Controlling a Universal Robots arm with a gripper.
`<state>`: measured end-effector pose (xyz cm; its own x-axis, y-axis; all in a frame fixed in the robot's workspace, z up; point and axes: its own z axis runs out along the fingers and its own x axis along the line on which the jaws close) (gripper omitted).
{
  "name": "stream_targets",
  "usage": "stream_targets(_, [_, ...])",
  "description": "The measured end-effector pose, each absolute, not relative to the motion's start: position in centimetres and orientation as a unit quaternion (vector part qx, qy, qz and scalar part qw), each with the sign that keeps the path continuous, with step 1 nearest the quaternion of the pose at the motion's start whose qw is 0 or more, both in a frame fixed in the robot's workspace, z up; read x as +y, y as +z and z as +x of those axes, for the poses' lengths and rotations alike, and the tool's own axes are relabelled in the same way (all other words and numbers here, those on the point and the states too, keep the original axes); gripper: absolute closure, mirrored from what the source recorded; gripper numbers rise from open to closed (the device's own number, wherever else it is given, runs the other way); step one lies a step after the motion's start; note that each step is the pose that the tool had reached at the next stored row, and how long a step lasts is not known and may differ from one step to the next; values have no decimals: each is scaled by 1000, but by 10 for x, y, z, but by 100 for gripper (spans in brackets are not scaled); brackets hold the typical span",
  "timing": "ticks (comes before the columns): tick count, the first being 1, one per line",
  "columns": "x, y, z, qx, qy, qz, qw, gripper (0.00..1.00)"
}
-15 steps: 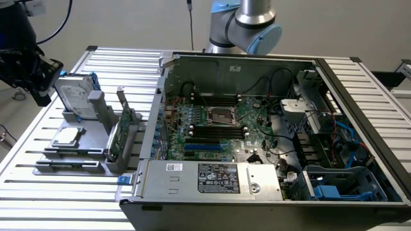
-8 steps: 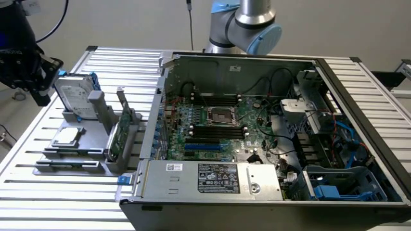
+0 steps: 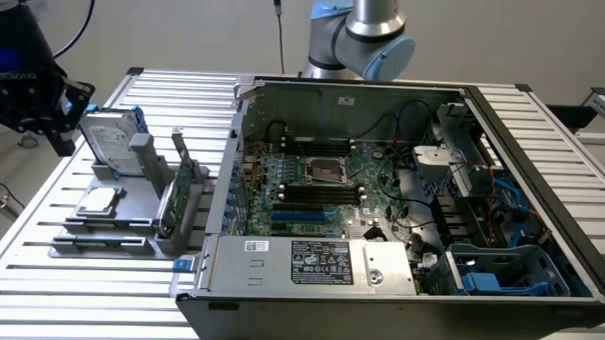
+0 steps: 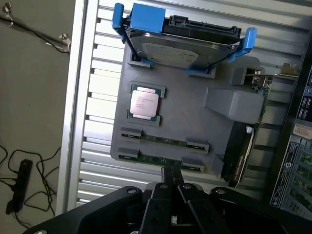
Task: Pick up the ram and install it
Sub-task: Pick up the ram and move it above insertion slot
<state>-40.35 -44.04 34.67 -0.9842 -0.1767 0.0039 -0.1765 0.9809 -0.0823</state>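
The ram (image 4: pixel 161 160), a long thin green circuit-board stick, lies slotted in the grey plastic holder tray (image 4: pixel 185 119). Your black gripper (image 4: pixel 171 179) hangs near it, closed tight and empty. Nothing is lifted or installed yet.

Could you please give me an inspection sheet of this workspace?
Surface: slatted aluminium table, carrying a grey plastic holder and an open computer case.
Job's things: long thin green ram stick lies in the holder's slot, untouched; second ram stick beside it.
Clutter: silver hard drive with blue rails, square silver processor, green expansion card, in the holder.
Gripper: black gripper, fingers shut, empty, raised clear of the holder.
Cables: black cables on the floor; blue cable inside the case.
Surroundings: plain wall.
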Motion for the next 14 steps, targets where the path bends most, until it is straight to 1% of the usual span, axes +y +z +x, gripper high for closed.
stream_targets(14, [-440,345,-404,976,-41,-214,7,89])
